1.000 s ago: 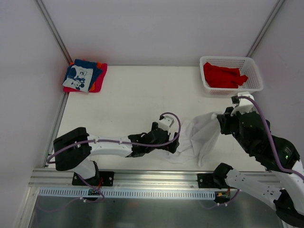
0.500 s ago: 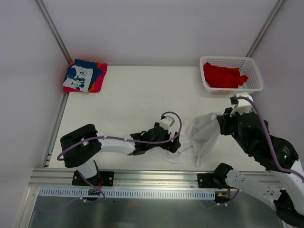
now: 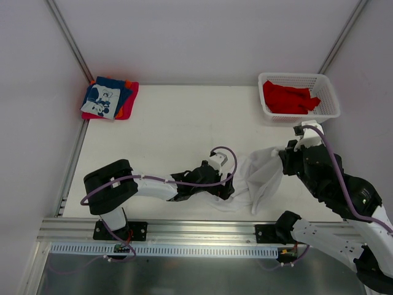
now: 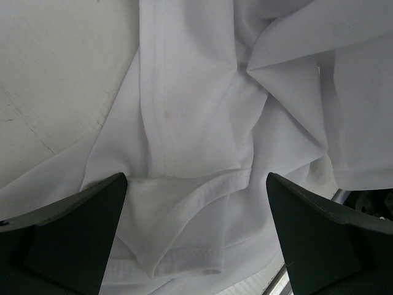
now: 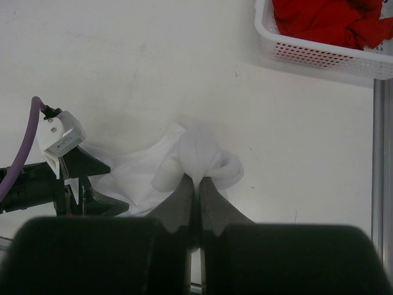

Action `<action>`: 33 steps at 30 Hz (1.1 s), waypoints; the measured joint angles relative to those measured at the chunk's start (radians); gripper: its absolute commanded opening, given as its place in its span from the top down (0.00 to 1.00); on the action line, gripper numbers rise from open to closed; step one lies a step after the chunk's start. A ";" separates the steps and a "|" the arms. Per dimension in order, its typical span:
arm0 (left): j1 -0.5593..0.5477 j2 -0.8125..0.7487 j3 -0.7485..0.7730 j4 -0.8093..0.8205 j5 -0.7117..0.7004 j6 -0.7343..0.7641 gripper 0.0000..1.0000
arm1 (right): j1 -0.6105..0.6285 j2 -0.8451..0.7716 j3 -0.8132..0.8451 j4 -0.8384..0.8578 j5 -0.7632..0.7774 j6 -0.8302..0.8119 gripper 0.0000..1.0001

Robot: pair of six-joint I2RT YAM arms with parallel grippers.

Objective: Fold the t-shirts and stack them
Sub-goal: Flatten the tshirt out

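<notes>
Now, left gripper (image 4: 196, 178): spread wide, white t-shirt (image 4: 196, 110) hem lying between.
Right gripper (image 5: 196, 182): clamped on that shirt's bunched cloth.

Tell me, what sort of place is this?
Probably a robot lab bench: left arm and right arm bolted to a panel-walled table, a white t-shirt between them, a basket of red shirts.

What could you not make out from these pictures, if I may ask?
Red t-shirts: number unclear; the top view shows one crumpled heap in the basket, and the right wrist view cuts it at the top edge.
Folded stack: number unclear; in the top view, the blue shirt covers the lower ones.
White t-shirt: sleeves and hem unclear; bunched in all views, cropped in the left wrist view.
</notes>
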 measured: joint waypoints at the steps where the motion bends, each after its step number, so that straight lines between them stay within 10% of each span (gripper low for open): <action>1: 0.000 0.000 0.000 0.000 0.000 0.000 0.01 | 0.000 0.000 -0.002 0.000 0.000 0.000 0.99; 33: -0.002 0.008 0.067 -0.016 -0.005 0.001 0.01 | 0.000 0.006 -0.058 0.018 0.000 0.022 1.00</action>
